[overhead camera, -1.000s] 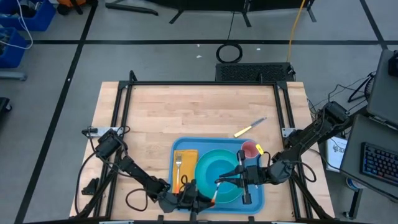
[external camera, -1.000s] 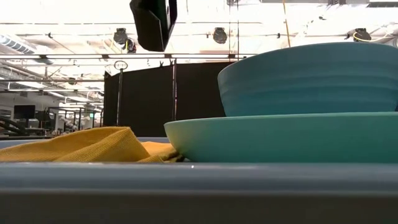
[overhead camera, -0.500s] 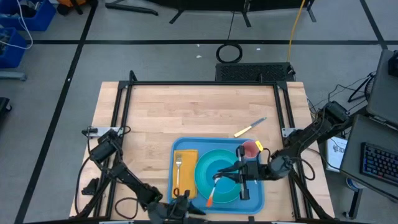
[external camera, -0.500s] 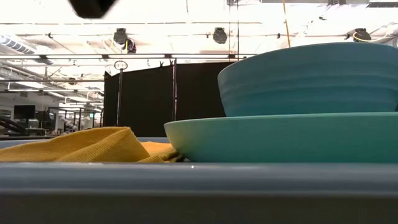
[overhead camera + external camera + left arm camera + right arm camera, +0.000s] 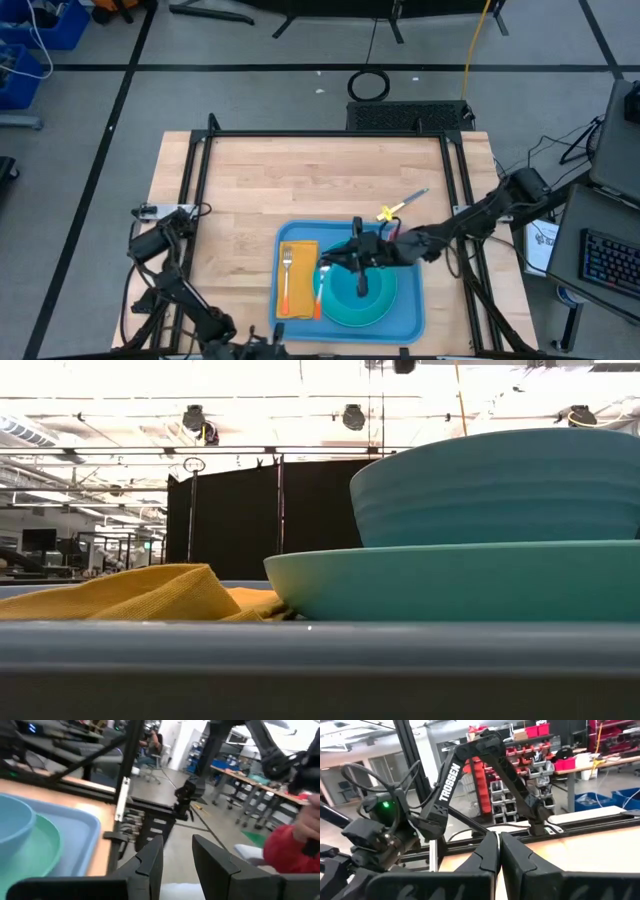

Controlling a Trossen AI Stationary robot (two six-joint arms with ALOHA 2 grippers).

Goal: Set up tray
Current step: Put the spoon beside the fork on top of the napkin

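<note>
Tray [image 5: 408,318]: flat, blue, rectangular, rounded corners, raised rim.

Teal plate [image 5: 358,292] under blue bowl [image 5: 500,485], yellow napkin [image 5: 300,276] with fork [image 5: 286,268], yellow-handled utensil [image 5: 401,205] on wooden table [image 5: 260,185]

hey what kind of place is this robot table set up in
Likely a robotics lab or workshop with an industrial feel. The right wrist view shows shelves of red parts bins, the left wrist view shows workbenches across an open floor, and the low view shows a black curtain partition under a high ceiling.
</note>
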